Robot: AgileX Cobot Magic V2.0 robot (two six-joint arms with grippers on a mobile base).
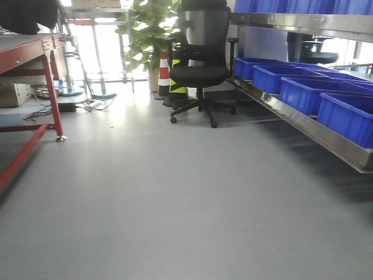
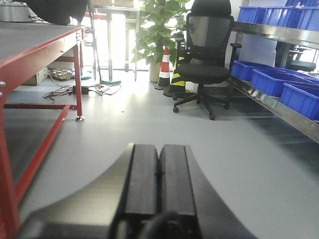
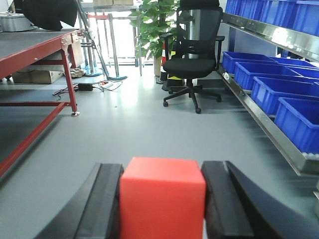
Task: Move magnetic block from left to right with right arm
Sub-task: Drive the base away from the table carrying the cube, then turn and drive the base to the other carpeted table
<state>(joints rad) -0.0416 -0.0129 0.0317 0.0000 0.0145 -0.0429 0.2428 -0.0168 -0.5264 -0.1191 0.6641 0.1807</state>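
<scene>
Grey floor (image 1: 175, 221), black office chair (image 1: 199, 74), blue bins (image 1: 303, 93), red workbench (image 1: 23, 53); glare behind plant (image 1: 148, 29), perhaps window.

Matte, smooth-faced red magnetic block (image 3: 162, 199) between the right gripper's (image 3: 162, 172) matte black fingers (image 3: 107, 199); glossy blue plastic bins (image 3: 299, 119) on a shiny metal shelf (image 3: 279, 138), right of frame; smooth grey floor (image 3: 149, 134).

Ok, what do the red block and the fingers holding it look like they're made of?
The magnetic block: likely plastic or painted casing; uniform matte red, smooth faces, crisp edges, no glare. The fingers of the right gripper: black, probably rubber or plastic pads; dull sheen, flat faces. Neither is certain from looks.
</scene>
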